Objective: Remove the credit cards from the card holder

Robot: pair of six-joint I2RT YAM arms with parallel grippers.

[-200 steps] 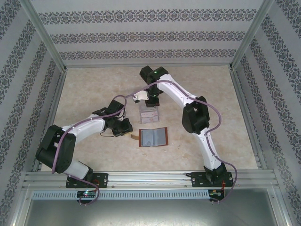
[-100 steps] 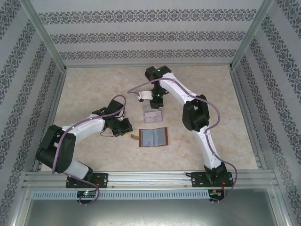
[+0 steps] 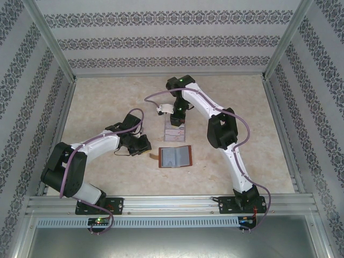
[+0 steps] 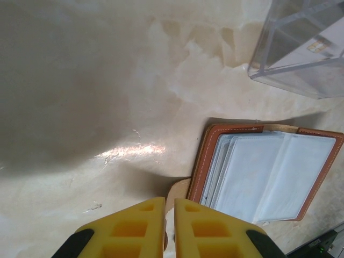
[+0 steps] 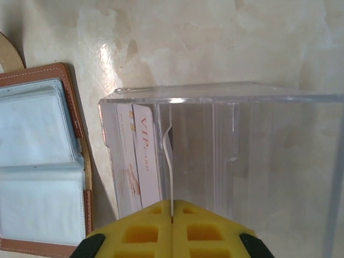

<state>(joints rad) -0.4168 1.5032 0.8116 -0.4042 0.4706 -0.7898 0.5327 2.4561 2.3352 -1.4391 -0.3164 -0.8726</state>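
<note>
A reddish-brown stitched-leather card holder (image 3: 176,157) lies open on the glossy marbled beige table (image 3: 107,107), cloudy sleeves (image 4: 269,177) up. Beyond it, pale credit cards (image 5: 137,161) stand in a clear rigid plastic tray (image 5: 258,161), VIP print legible from the right wrist. The right gripper (image 5: 172,207) pinches one edge-on; the left gripper (image 4: 169,204) grasps nothing. Patterned wallpaper walls (image 3: 172,40) surround.

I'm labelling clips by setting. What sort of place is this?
Probably a lab test cell, not a home: an aluminium frame hung with patterned wall panels encloses a marble-look tabletop, and two robot arms are bolted to its near rail.
</note>
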